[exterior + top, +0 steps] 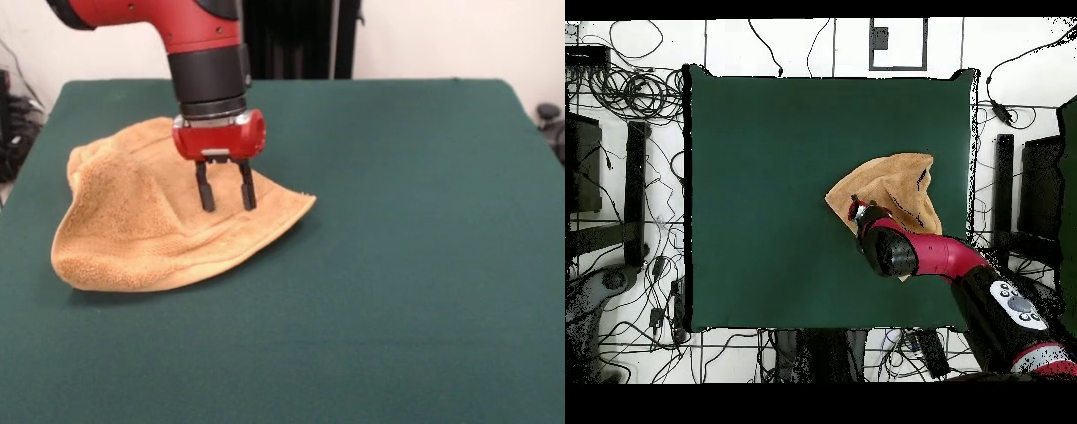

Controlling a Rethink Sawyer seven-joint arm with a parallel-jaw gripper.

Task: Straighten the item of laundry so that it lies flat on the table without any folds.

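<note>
The tan-orange towel (150, 221) lies crumpled on the left part of the green table (406, 265) in the front view, folded over itself with a raised hump at its left and a flatter corner pointing right. My gripper (225, 205) hangs over that flatter part, its two black fingers (205, 190) apart and open, tips at or just above the cloth, holding nothing. In the overhead view the towel (890, 185) sits right of centre, and the arm (925, 255) covers its lower edge, with the gripper (858, 212) at the towel's lower left.
Wide bare green felt (765, 180) spreads around the towel. The table's side edge (35, 132) is close behind the towel's hump. Cables and equipment (625, 200) lie on the floor around the table.
</note>
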